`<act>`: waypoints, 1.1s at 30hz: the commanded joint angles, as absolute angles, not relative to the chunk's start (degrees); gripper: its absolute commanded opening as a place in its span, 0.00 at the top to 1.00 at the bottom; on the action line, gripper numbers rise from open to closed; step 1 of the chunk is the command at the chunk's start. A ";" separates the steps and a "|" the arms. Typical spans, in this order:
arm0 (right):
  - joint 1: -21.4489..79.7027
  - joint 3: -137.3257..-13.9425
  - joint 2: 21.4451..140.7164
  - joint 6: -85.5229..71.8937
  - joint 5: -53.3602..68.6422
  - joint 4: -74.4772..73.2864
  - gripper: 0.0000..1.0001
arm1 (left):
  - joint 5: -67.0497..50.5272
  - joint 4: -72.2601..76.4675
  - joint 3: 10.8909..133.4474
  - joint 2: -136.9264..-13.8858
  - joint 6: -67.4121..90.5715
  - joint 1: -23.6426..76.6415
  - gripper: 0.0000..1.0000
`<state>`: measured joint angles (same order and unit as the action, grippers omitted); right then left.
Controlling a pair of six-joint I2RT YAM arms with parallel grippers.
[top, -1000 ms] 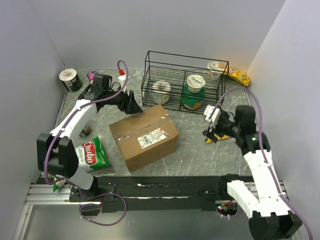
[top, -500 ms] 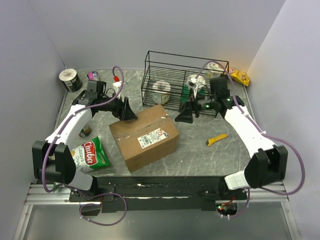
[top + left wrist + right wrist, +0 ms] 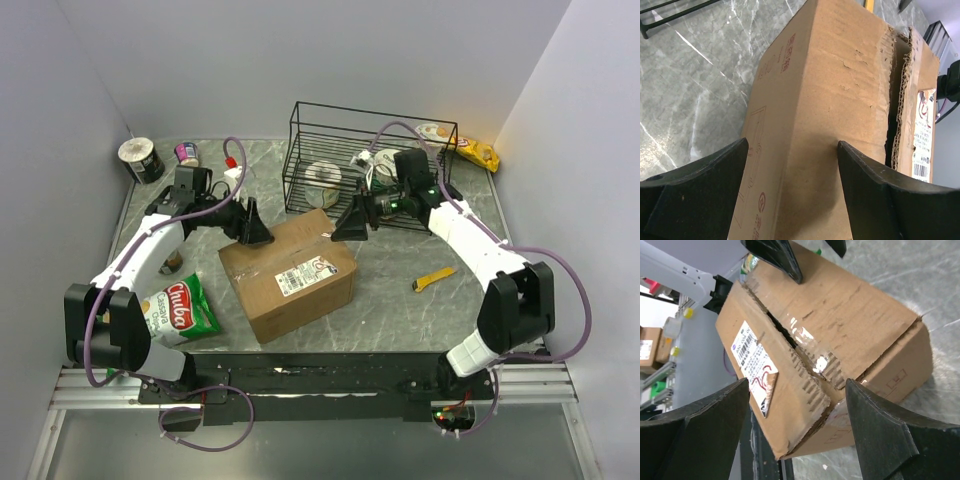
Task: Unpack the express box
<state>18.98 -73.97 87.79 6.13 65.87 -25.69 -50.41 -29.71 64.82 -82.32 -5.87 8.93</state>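
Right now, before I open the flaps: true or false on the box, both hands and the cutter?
1. The left hand and right hand are open at the express box's far side. True.
2. The box sits inside the basket. False: it stands on the table, in front of the wire basket.
3. The top seam is torn, with a gap between flaps. True.
4. The right hand holds the cutter. False: the yellow cutter lies on the table, right of the box.
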 commanded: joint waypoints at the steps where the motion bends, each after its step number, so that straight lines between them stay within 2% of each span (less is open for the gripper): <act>1: 20.21 -76.55 88.77 5.97 64.95 -25.57 0.17 | -48.96 -27.77 63.63 -80.77 -5.10 8.70 0.23; 10: 20.39 -75.32 89.21 5.63 65.48 -26.89 0.27 | -48.96 -27.07 63.10 -80.68 -4.04 8.70 0.23; 17: 20.57 -74.79 90.00 6.23 64.95 -28.38 0.29 | -49.13 -26.37 63.11 -81.04 -3.25 8.70 0.23; 27: 20.83 -74.62 87.28 8.79 66.09 -31.46 0.46 | -47.72 -25.31 62.76 -81.83 -1.41 8.70 0.25; 33: 20.83 -78.04 84.55 18.61 66.97 -42.78 0.54 | -47.55 -24.35 61.70 -82.09 -0.35 8.61 0.26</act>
<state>20.38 -74.06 88.33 10.52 65.01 -33.30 -49.69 -26.50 63.07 -82.02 -0.69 8.86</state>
